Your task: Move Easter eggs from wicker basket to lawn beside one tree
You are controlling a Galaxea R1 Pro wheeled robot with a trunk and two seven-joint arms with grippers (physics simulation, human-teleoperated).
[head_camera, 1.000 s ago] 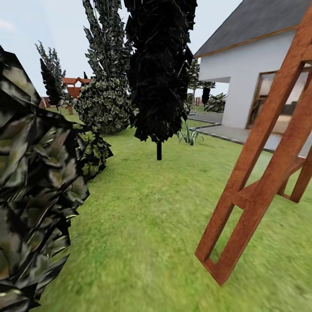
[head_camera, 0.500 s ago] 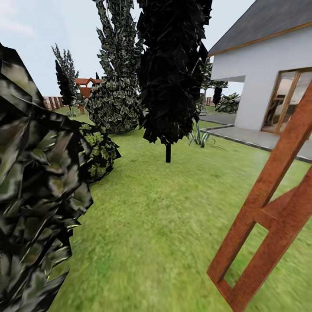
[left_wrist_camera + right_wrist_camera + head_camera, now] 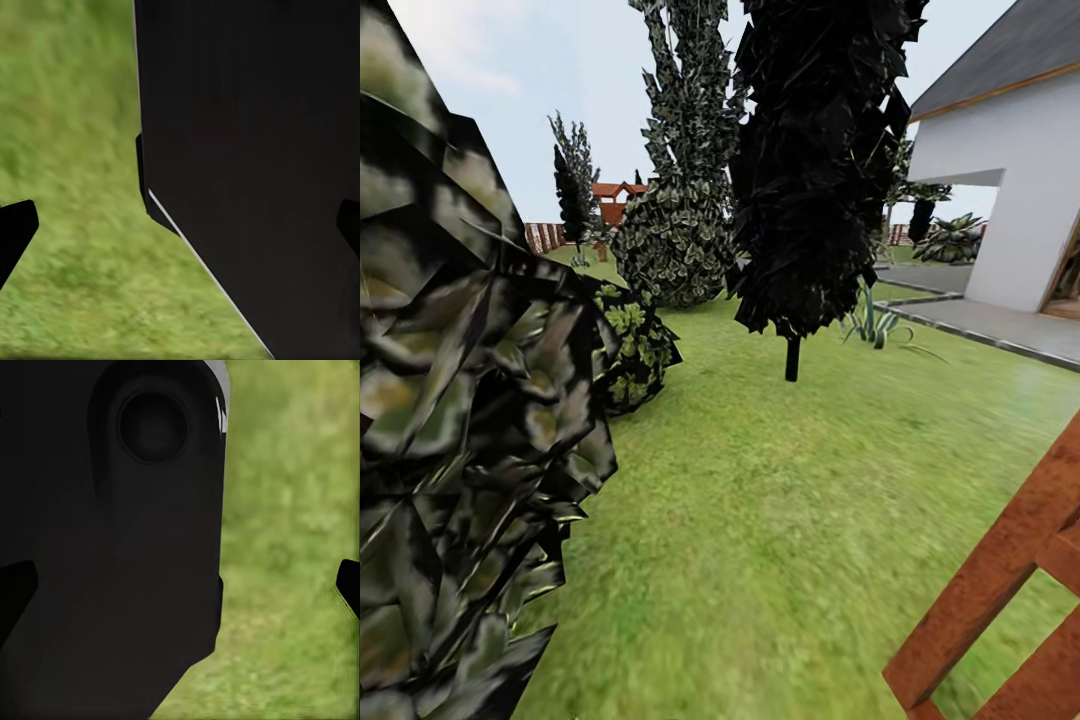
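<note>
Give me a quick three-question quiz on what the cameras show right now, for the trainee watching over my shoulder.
1. True or false: the black tree stands on the lawn, nearer the camera than the white house in the head view.
2. Multiple choice: what crosses the lower right corner of the head view? A) a reddish-brown wooden frame B) a metal wheelbarrow C) a garden hose
3. Fill the blank: in both wrist views, the ground beyond the robot's dark body parts is ____.

Key: 1 true; 2 A; 3 grass.
</note>
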